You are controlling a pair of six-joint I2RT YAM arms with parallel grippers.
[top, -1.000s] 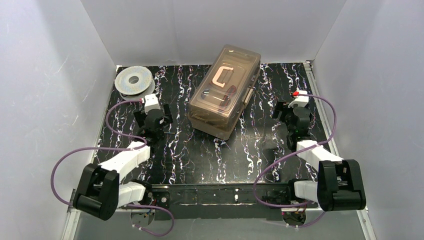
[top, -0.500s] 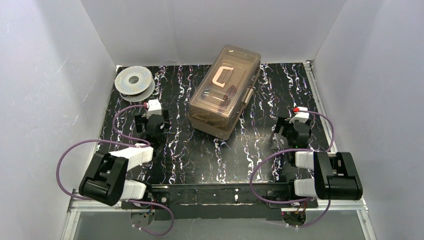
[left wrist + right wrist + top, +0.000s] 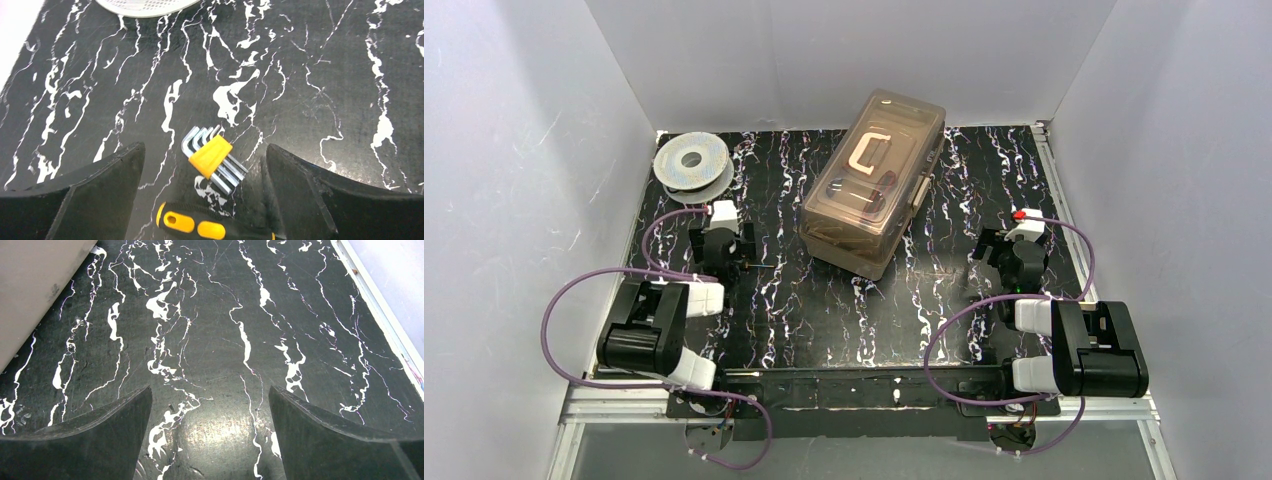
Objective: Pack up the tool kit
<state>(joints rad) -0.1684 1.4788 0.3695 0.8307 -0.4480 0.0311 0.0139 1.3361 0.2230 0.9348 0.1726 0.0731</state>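
The tan toolbox with a translucent brown lid and cream handle stands shut at the middle back of the table; its side shows at the top left of the right wrist view. In the left wrist view a set of hex keys in a yellow holder lies on the table between my open left gripper's fingers, with a black and yellow screwdriver handle just below it. My left gripper is left of the box. My right gripper is open and empty over bare table.
A round grey spool lies at the back left corner; its rim shows at the top of the left wrist view. White walls close in the table on three sides. Purple cables loop beside both arms.
Both arms have pulled back toward their bases and folded in. The left gripper has drawn back and slightly left, the right gripper back from the box's right side.
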